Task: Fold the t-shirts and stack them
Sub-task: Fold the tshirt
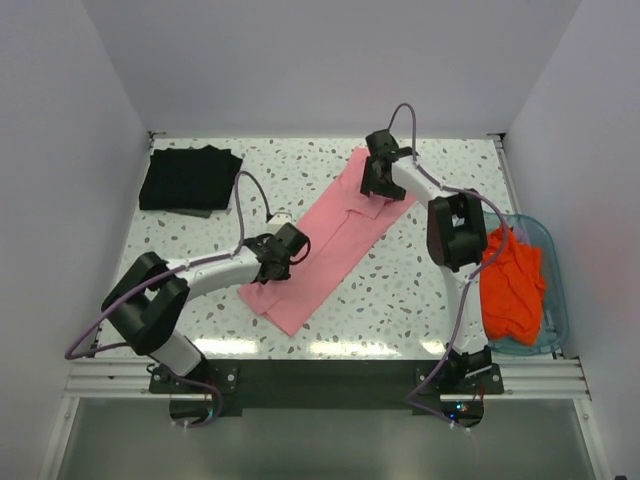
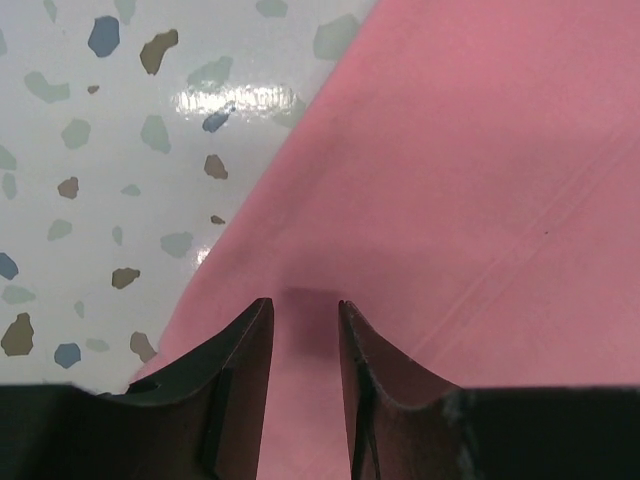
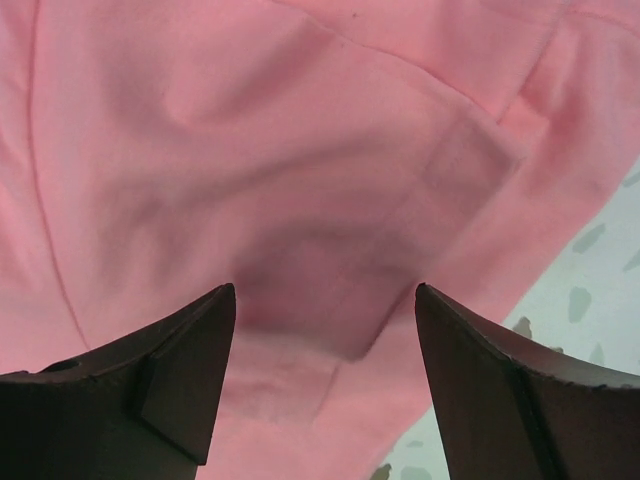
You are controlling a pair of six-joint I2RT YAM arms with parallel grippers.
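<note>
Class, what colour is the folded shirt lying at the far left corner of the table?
Black; the folded shirt shows best in the top external view.

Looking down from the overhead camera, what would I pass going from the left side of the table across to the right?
Black t-shirt → left end effector → pink t-shirt → right end effector → orange-red t-shirts lying in the teal tub.

A long folded shirt [image 1: 332, 240] lies slantwise across the middle of the table [image 1: 420, 290]. Another folded shirt [image 1: 190, 179] sits at the far left corner. A tub [image 1: 553, 300] at the right edge holds a heap of shirts [image 1: 512, 285].
</note>
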